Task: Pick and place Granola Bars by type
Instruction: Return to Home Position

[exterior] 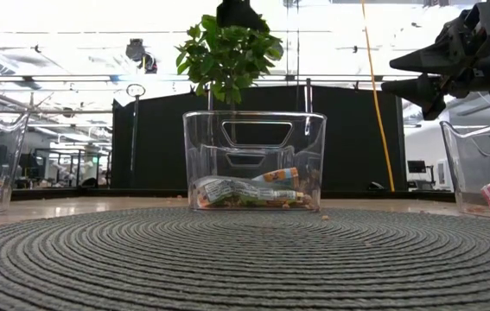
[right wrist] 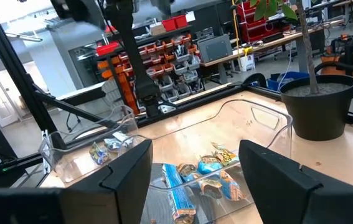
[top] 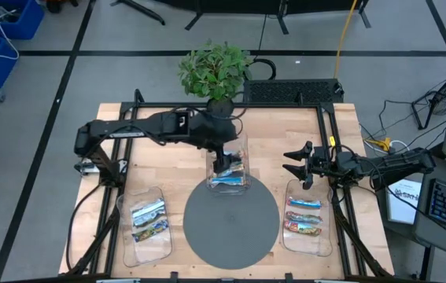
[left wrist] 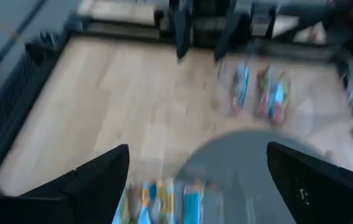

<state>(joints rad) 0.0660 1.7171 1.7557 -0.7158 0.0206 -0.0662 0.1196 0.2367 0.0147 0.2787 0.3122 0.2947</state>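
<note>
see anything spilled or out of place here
Nothing stands out. All visible granola bars lie inside the three clear bins, none on the grey mat or the wooden table. The left end effector hangs over the middle bin.

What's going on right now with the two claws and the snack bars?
Left gripper open, above middle bin. Right gripper open, near right bin's far end. Granola bars lie in those bins and left bin; none held. Nothing seen in the way.

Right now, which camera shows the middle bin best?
Low view: the middle bin stands whole, unblocked. High view: the left gripper covers part. Right wrist view crops it; left wrist view barely catches it.
</note>
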